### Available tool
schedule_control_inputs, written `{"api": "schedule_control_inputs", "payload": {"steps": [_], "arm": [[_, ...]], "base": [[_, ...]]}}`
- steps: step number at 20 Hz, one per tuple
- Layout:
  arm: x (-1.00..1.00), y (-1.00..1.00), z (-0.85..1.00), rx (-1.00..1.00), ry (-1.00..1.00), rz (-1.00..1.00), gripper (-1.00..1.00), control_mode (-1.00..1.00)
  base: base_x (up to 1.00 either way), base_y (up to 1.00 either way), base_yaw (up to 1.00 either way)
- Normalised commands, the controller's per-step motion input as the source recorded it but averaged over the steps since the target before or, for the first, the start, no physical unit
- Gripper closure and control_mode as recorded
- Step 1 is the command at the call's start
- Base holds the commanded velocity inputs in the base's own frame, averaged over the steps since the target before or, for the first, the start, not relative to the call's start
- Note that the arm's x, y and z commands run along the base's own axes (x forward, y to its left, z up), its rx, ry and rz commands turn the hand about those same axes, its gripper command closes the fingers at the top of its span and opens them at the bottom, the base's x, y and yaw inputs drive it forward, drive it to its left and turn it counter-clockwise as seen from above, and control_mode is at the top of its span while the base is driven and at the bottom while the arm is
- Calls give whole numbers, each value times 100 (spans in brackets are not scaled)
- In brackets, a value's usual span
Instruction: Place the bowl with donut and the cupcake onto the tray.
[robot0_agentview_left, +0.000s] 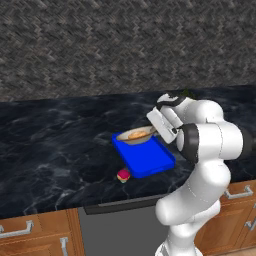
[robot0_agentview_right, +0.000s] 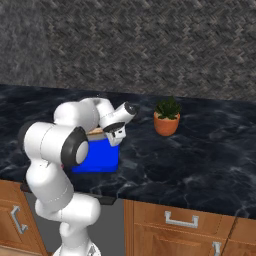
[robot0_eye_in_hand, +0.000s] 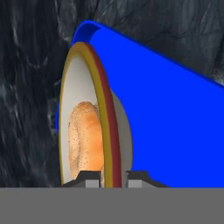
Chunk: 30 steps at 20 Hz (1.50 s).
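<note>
- Count: 1 bowl (robot0_agentview_left: 136, 135), 1 donut (robot0_agentview_left: 137, 134), 1 cupcake (robot0_agentview_left: 123, 175), 1 tray (robot0_agentview_left: 148, 159), 1 potted plant (robot0_agentview_right: 167, 117).
- The hand (robot0_eye_in_hand: 114, 177) is clamped on the bowl rim: in the hand view, 1 finger tip sits on each side of the red-and-yellow rim, with the rim between them.
- The bowl is held above the far end of the tray; whether it touches the tray surface cannot be told.
- The donut lies inside the bowl.
- The tray rests flat on the dark marble worktop (robot0_agentview_left: 55, 145), near its front edge.
- The cupcake stands on the worktop just beside the near left corner of the tray, outside it.
- Left base view: shows the cupcake and the bowl interior with the donut.
- Right base view: shows the potted plant on the worktop, well to the right of the tray (robot0_agentview_right: 98, 157); the arm covers most of the bowl here.
- Hand view: shows the bowl (robot0_eye_in_hand: 94, 118) edge-on, the donut (robot0_eye_in_hand: 85, 140) inside it, and the tray (robot0_eye_in_hand: 175, 122) behind.
</note>
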Motion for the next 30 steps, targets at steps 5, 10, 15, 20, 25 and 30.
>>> {"api": "schedule_control_inputs", "payload": {"steps": [5, 10, 15, 20, 25, 30], "arm": [[3, 0, -11, 0, 0, 0, 100, -100], [0, 1, -34, 0, 0, 0, 100, -100], [0, 7, -40, 0, 0, -1, 100, -100], [0, 5, -28, 0, 0, -1, 100, -100], [0, 0, 0, 0, 0, 0, -100, -100], [0, 0, 0, 0, 0, 0, -100, -100]], "base": [[0, 0, 0], [0, 0, 0], [0, 0, 0], [0, 0, 0], [0, 0, 0], [0, 0, 0]]}}
